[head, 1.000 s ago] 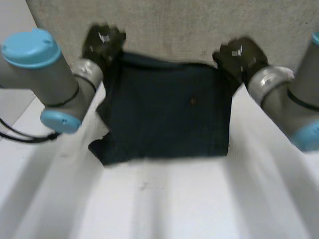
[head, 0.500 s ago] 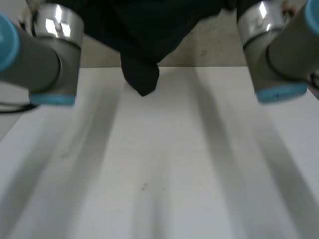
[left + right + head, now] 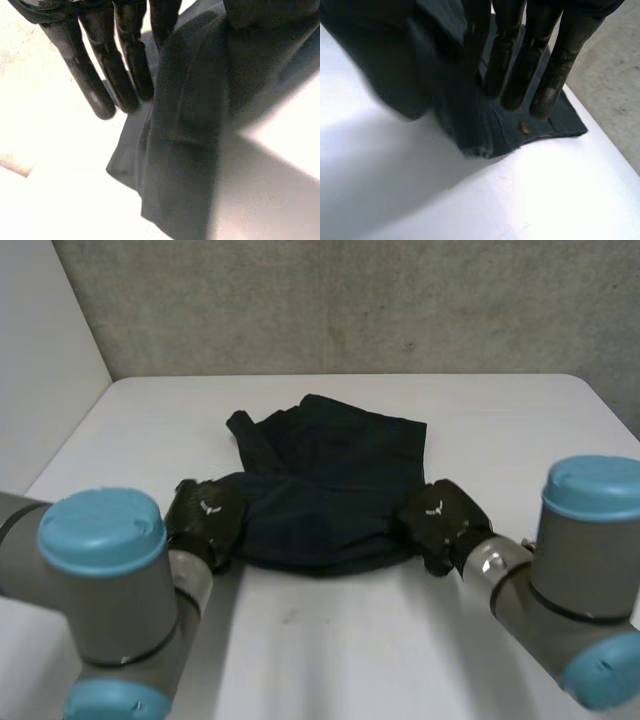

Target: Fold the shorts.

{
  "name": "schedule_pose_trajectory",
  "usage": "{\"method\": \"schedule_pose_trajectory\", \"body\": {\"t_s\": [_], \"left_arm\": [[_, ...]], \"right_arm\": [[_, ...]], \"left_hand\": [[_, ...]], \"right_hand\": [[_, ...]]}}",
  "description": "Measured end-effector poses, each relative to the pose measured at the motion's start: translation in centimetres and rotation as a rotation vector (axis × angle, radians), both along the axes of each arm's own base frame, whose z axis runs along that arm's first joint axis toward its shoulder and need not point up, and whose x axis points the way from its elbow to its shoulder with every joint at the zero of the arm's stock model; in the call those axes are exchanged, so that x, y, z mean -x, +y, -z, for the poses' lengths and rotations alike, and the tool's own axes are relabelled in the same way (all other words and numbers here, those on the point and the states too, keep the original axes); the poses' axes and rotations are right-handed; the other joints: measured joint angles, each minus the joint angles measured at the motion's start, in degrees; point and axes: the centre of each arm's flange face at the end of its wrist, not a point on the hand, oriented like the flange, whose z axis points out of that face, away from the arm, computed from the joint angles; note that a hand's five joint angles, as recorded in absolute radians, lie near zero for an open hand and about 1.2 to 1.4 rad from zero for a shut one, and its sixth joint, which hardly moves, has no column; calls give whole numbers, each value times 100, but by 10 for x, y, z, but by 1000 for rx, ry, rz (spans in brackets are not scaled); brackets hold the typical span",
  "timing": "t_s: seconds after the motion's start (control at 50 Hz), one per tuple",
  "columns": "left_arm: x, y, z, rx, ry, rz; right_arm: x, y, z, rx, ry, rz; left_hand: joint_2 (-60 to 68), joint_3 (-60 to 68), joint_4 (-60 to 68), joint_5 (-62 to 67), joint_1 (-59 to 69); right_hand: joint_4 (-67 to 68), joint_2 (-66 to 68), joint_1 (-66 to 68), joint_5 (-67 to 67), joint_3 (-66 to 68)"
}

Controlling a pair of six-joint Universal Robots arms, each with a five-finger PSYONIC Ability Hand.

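Shorts [image 3: 330,480] are brought down from mid-air and laid doubled on the table [image 3: 330,660]. Near corners are pinched, fingers against thumb, by left hand [image 3: 205,520] and right hand [image 3: 440,520]; first fold looks done.

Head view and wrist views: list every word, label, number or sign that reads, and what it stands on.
No readable text anywhere.
left hand: small white mark on its back, no letters legible.
right hand: same white mark, illegible.
shorts: small brown spot, no lettering.
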Motion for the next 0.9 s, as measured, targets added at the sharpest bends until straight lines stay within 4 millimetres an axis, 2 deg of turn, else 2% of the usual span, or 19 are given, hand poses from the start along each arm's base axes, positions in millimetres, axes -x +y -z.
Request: {"method": "schedule_pose_trajectory", "body": {"t_s": [0.02,0.04,0.06,0.08,0.1,0.16,0.24,0.26,0.42,0.52,0.58,0.66,0.9], "left_arm": [[-2,5,-1,-4,-9,-6],[-5,17,-2,-11,-25,-10],[-6,23,-3,-15,-33,-8],[-7,29,-3,-19,-40,-6],[-8,36,-4,-23,-48,1],[-11,54,-7,-31,-60,21],[-14,61,-10,-30,-58,28],[-17,64,-14,-26,-45,26],[-32,49,-18,-52,57,-52],[-45,33,-11,-128,128,-88],[-47,30,-8,-155,144,-86],[-53,25,-2,-236,201,-75],[-54,15,7,-306,315,-123]], "right_arm": [[2,4,-1,-5,-2,-5],[6,12,-4,-10,-9,-11],[9,15,-6,-10,-13,-12],[11,18,-7,-9,-16,-11],[14,20,-10,-5,-22,-6],[27,22,-24,26,-56,32],[34,21,-34,44,-89,62],[40,19,-44,52,-134,97],[44,15,-56,-1,-231,152],[39,12,-47,-62,-232,143],[38,10,-42,-78,-228,140],[32,-2,-18,-150,-206,147],[24,-22,17,-195,-230,171]], "left_hand": [[-1302,-1202,-1339,-1334,-1502],[-2479,-2472,-2560,-2578,-2730],[-2760,-2715,-2868,-2894,-2984],[-2760,-2715,-2868,-2894,-2984],[-3289,-3276,-3451,-3470,-3393],[-3665,-3658,-3804,-3862,-3660],[-3773,-3790,-3905,-3975,-3747],[-3853,-3865,-3966,-4047,-3823],[-3892,-3865,-3966,-4047,-3825],[-3865,-3853,-3950,-4004,-3806],[-3856,-3853,-3951,-4006,-3806],[-3728,-3785,-3867,-3866,-3805],[-3003,-3015,-3105,-3109,-3025]], "right_hand": [[0,0,0,0,0],[-1825,-1838,-1544,-1845,-1721],[-1825,-1838,-1544,-1845,-1721],[-2880,-2839,-2295,-2927,-2816],[-3040,-2937,-2423,-3078,-2929],[-3393,-3192,-2755,-3402,-3296],[-3393,-3192,-2755,-3402,-3296],[-3393,-3192,-2755,-3402,-3296],[-3393,-3192,-2755,-3402,-3296],[-3393,-3192,-2755,-3402,-3296],[-3393,-3192,-2755,-3402,-3296],[-3355,-3174,-2732,-3320,-3218],[-2481,-2447,-2081,-2553,-2371]]}}
